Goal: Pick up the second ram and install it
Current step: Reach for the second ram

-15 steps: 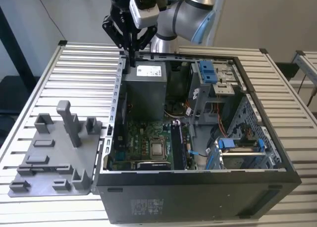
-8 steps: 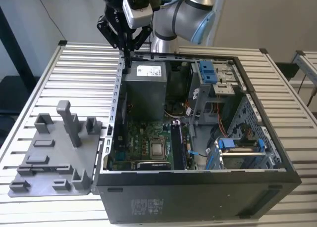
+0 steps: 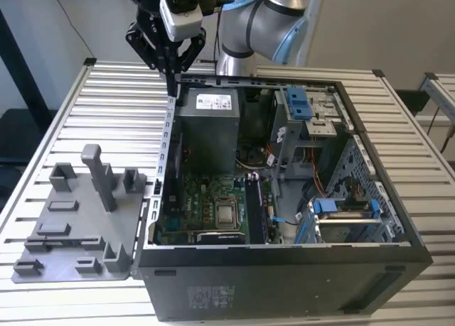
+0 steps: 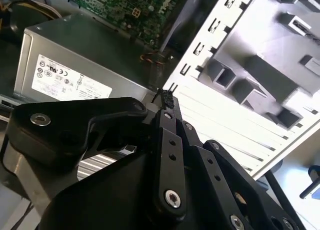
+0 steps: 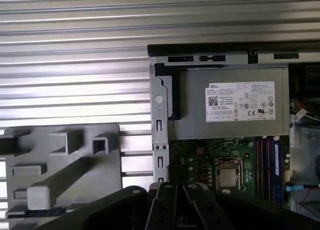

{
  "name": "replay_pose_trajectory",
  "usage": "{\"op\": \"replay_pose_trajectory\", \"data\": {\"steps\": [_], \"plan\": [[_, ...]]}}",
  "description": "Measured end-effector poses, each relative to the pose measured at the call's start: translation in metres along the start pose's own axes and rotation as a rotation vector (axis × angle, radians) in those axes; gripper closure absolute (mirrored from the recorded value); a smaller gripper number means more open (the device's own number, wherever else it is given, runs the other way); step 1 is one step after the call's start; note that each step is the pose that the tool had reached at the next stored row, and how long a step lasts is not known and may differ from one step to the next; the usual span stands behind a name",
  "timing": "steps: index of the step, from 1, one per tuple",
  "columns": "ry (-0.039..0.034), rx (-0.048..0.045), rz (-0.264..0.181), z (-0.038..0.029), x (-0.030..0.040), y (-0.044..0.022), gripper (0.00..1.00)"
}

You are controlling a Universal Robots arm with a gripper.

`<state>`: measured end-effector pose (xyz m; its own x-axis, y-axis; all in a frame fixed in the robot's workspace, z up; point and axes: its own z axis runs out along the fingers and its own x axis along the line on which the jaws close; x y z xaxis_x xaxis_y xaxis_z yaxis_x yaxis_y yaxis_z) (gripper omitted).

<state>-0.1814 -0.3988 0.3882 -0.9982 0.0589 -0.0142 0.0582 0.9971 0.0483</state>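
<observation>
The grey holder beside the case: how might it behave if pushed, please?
The grey holder looks like rigid plastic, so probably stiff and light. Its broad flat base suggests it would slide on the ribbed table rather than tip.

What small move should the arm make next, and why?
Probably drift toward the gray fixture: the gripper hangs over a corner of the case by the power supply, jaws shut and empty, so nothing is picked up yet.

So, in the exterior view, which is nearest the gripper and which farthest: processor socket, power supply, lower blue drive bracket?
1. Power supply, just below the gripper, at the case's far end.
2. Processor socket, middle of the motherboard.
3. Lower blue drive bracket, at the exterior view's right.
</observation>
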Motion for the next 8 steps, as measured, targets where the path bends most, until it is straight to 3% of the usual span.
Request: {"op": "replay_pose_trajectory", "data": {"steps": [8], "plan": [[0.0008,-0.0002,-0.015,0.0000,0.0197,-0.0012,0.89]]}}
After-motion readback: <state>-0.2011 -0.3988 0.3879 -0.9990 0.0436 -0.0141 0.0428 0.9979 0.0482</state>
